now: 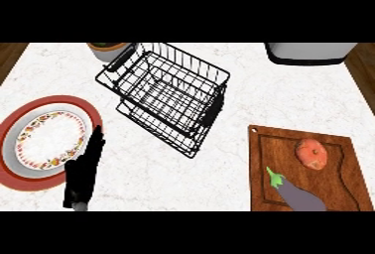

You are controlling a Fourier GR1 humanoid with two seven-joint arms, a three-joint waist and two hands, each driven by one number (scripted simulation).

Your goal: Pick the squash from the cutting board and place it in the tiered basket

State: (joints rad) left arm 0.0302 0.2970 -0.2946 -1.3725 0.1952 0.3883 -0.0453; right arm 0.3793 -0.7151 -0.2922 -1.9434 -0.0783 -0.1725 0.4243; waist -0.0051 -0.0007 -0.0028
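An orange, round squash point(313, 153) lies on the upper part of the brown wooden cutting board point(275, 198) at the lower right. A purple eggplant point(300, 196) with a green stem lies below it on the same board. The black wire tiered basket point(168, 94) stands at the upper middle of the white marble counter, with nothing visible in it. My left hand point(84, 171) shows at the lower left, fingers straight and pointing up, beside the plate's right rim. My right hand is nowhere in the view.
A patterned plate point(50, 139) with a wide red rim point(22, 181) sits at the left. An orange pot point(110, 49) stands behind the basket, and a grey appliance point(311, 52) at the top right. Bare counter lies between basket and board.
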